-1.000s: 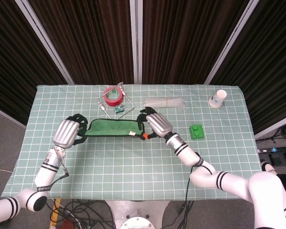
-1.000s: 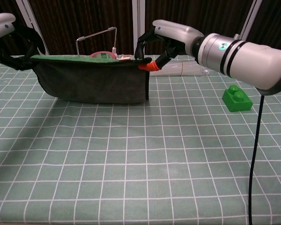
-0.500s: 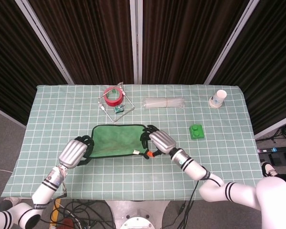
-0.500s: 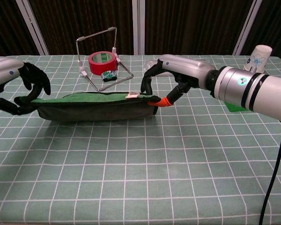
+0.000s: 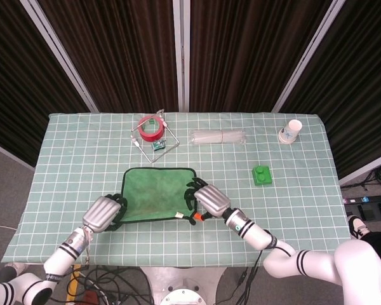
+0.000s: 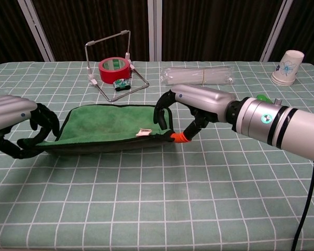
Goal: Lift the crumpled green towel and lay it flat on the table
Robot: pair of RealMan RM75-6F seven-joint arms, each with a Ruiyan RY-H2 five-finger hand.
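Observation:
The green towel point(image 5: 155, 193) point(image 6: 112, 129) with dark edging is spread out, its far part lying on the table and its near edge held a little above it. My left hand point(image 5: 103, 214) point(image 6: 21, 125) grips the near left corner. My right hand point(image 5: 206, 201) point(image 6: 191, 112) pinches the near right corner, where an orange tip and a small white tag show. Both hands are low over the table's front half.
A red tape roll point(image 5: 150, 128) and a metal wire frame point(image 6: 113, 63) stand behind the towel. A clear plastic bundle point(image 5: 218, 136) lies at the back middle, a paper cup point(image 5: 291, 131) at the back right, a green block point(image 5: 262, 175) to the right.
Both hands have come down and toward the table's front with the towel. It hung as a curtain a second ago and now lies mostly flat.

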